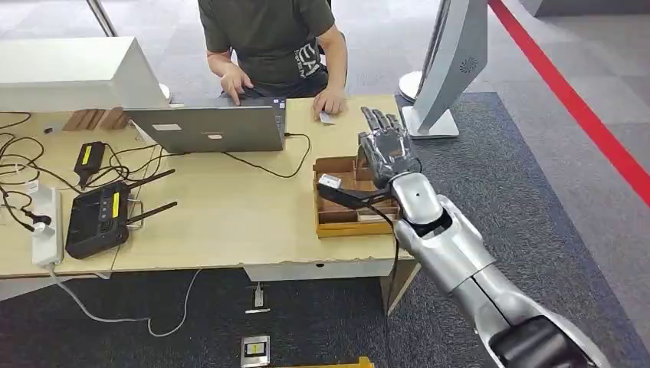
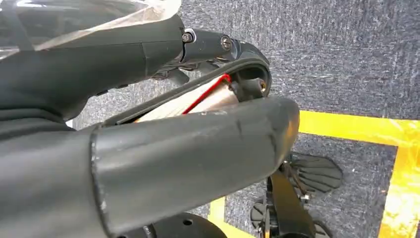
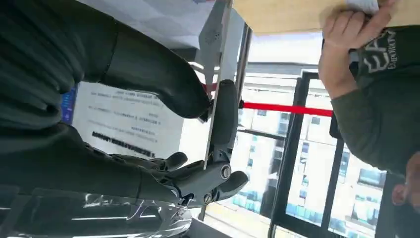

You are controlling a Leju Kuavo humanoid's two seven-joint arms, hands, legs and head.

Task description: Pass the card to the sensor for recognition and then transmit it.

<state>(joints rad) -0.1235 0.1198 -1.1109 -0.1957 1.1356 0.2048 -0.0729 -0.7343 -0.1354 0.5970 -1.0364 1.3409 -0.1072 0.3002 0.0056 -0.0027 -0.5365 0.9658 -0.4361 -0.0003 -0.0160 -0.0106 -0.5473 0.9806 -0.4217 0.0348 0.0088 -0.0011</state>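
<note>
The right hand (image 1: 389,147) is raised above the brown cardboard tray (image 1: 337,222) at the right end of the pale wooden counter (image 1: 230,215), and in the right wrist view it holds nothing between thumb and fingers (image 3: 225,119). Across the counter a person in a dark shirt (image 1: 268,38) rests one hand (image 1: 329,103) on the surface beside a grey laptop (image 1: 215,126). The left hand (image 2: 148,148) hangs over grey carpet with its fingers curled in; whether it holds anything I cannot tell.
</note>
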